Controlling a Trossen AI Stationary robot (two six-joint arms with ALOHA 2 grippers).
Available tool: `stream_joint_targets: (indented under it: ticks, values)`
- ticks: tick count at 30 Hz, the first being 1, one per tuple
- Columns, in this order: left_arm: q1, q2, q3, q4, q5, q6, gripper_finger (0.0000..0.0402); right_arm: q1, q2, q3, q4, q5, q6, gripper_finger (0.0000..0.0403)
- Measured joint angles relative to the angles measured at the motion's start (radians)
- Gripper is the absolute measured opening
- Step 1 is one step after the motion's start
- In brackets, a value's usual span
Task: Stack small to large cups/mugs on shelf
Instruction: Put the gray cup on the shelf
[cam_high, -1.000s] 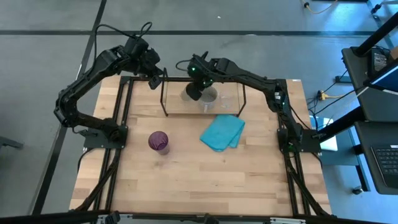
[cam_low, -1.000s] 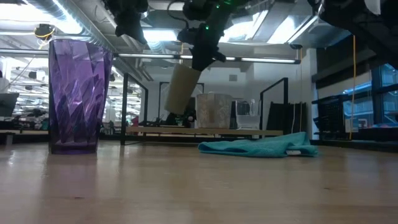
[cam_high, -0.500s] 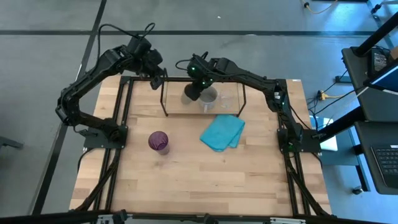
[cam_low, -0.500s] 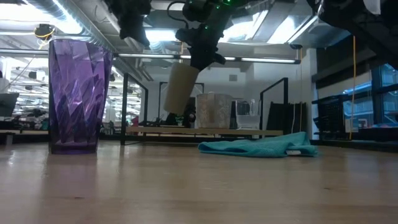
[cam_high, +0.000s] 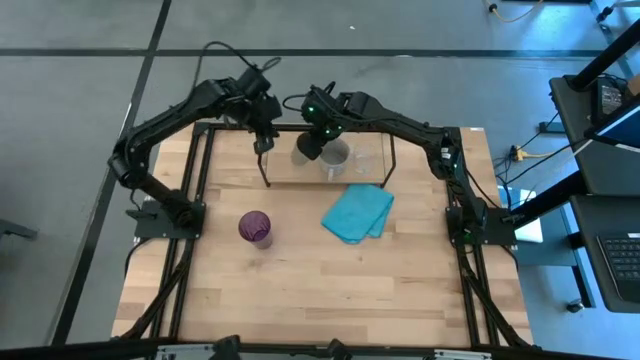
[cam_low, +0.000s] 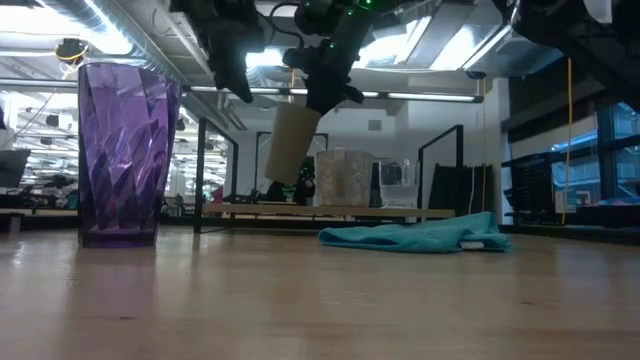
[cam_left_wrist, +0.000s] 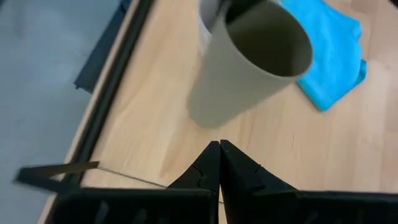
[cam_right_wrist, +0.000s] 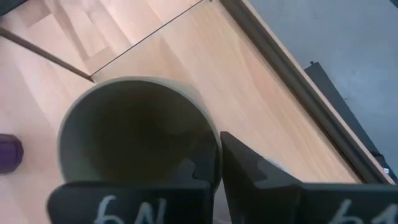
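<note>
— Pale wood planks make up our table (cam_high: 300, 270), with the shelf (cam_high: 325, 160) at its far edge and the room's ceiling pipes behind. Where's our cup?

— Our right gripper (cam_high: 318, 135) pinches the olive-green cup (cam_low: 291, 142) by its rim, one finger inside the wall. It hangs tilted above the shelf's left part, just beside the grey mug (cam_low: 343, 178); the clear glass (cam_low: 397, 184) stands on the mug's other side.

— And our left gripper (cam_high: 262, 128)?

— Pressed shut on nothing, hovering near the shelf's left upright, close to the cup.

— What could spoil this?

— We think the tilt is the worry: set down like that, the cup may tip or knock the mug. Our left arm so near could bump the cup or the thin rail. The purple tumbler (cam_high: 255, 228) waits on the open table, well apart from the turquoise cloth (cam_high: 358, 214).
</note>
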Motion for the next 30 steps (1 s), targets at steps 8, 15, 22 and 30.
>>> stream_joint_targets:
  ticks: [8,15,22,30]
  values:
    - [-0.04,0.104,0.0,-0.004,0.013,0.016,0.0,-0.017,0.0,0.0,-0.002,0.003,0.021,0.0022]
    - [-0.059,0.176,0.0,0.008,0.013,0.031,0.0,-0.019,0.0,0.0,-0.016,0.002,0.021,0.0022]
    - [-0.049,0.22,0.0,0.035,0.011,0.031,0.0,-0.02,0.0,0.0,-0.016,-0.038,0.022,0.0022]
    - [-0.011,0.232,-0.053,0.101,0.048,0.029,0.0,-0.02,0.0,0.0,-0.016,-0.041,0.022,0.0022]
